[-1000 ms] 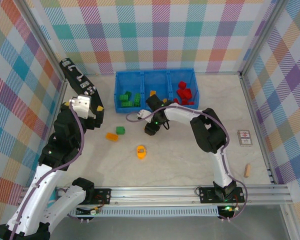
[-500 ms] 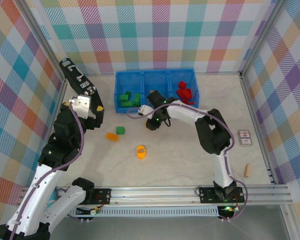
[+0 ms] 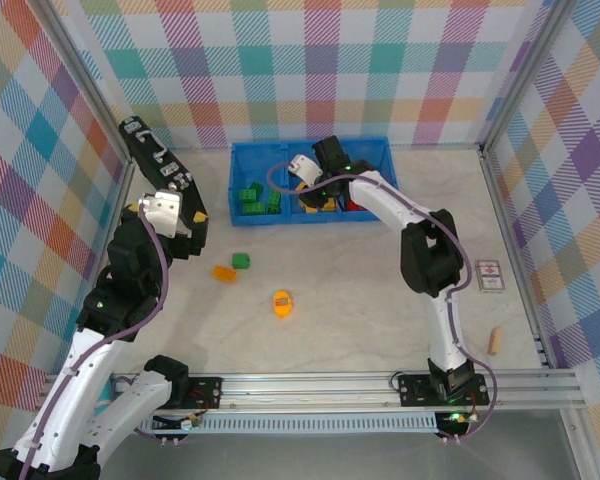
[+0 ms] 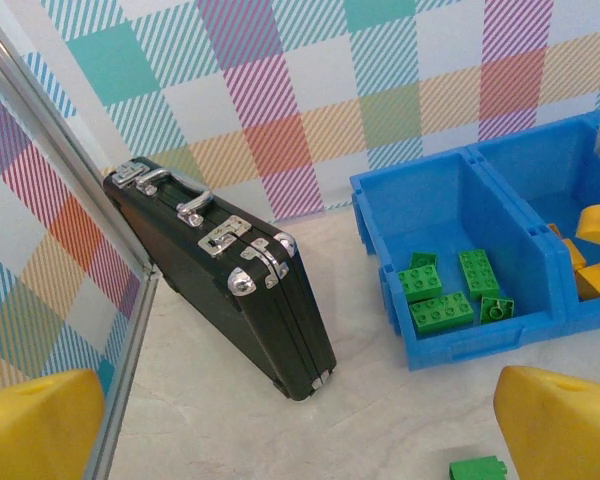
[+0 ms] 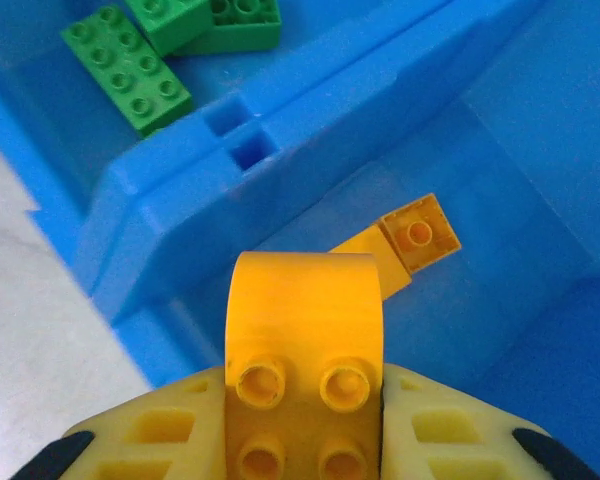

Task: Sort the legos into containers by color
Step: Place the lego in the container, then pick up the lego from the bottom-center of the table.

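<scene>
From above, the right hand (image 3: 313, 190) hangs over the middle compartment of the blue tray (image 3: 265, 146). Green bricks (image 3: 255, 197) lie in the left compartment, and red bricks (image 3: 357, 206) in the right one are partly hidden by the arm. On the worktop (image 3: 380, 320) lie a green brick (image 3: 241, 261), just beside it an orange brick (image 3: 223, 272), and nearer the arms a rounded yellow piece (image 3: 282, 303). The left hand (image 3: 170, 215) is near a black case (image 3: 160, 170).

In the left wrist view, its yellow fingers (image 4: 35, 425) stand wide apart and hold nothing. The case stands upright beside the tray.

In the right wrist view, the fingers (image 5: 150, 440) clamp a yellow-orange brick (image 5: 305, 330) with a rounded end. It is above the middle compartment, where another orange brick (image 5: 415, 235) lies.
</scene>
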`<act>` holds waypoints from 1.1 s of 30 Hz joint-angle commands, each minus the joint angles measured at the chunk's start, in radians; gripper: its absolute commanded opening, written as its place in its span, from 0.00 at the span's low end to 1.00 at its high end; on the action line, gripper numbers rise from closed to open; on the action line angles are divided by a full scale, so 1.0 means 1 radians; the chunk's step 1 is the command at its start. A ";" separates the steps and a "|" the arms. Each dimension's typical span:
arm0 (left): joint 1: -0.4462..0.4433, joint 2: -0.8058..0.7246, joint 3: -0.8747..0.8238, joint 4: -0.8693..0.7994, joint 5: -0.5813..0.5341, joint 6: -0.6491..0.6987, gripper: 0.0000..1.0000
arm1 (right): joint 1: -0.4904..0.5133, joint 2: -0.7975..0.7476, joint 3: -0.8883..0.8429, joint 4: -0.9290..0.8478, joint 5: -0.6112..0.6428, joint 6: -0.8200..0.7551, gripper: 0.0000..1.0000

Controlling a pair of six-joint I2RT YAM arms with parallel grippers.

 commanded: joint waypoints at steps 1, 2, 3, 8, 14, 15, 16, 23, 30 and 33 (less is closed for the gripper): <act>0.013 -0.005 0.025 0.019 -0.022 0.012 1.00 | 0.007 0.064 0.054 -0.030 0.022 -0.040 0.34; 0.013 -0.006 0.025 0.019 -0.025 0.014 1.00 | 0.008 0.069 0.059 -0.029 0.022 -0.040 0.36; 0.013 -0.007 0.024 0.019 -0.025 0.014 1.00 | 0.007 0.069 0.062 -0.025 0.025 -0.037 0.41; 0.013 -0.010 0.025 0.019 -0.021 0.011 1.00 | 0.009 0.045 0.074 -0.044 0.030 0.005 0.54; 0.013 -0.042 0.026 0.015 -0.009 0.001 1.00 | 0.037 -0.066 0.005 -0.073 0.058 0.132 0.60; 0.013 -0.050 0.026 0.015 -0.009 0.000 1.00 | 0.046 -0.096 -0.017 -0.081 0.066 0.182 0.60; 0.013 -0.056 0.028 0.016 -0.008 -0.001 1.00 | 0.056 -0.117 -0.029 -0.097 0.076 0.237 0.60; 0.013 -0.106 0.032 0.013 0.008 -0.025 1.00 | 0.182 -0.329 -0.287 -0.146 0.077 0.878 0.72; 0.009 -0.174 0.025 0.018 0.016 -0.045 1.00 | 0.372 -0.403 -0.521 -0.127 0.041 1.297 0.79; 0.002 -0.189 0.029 0.014 0.014 -0.047 1.00 | 0.436 -0.380 -0.542 -0.120 0.039 1.363 0.82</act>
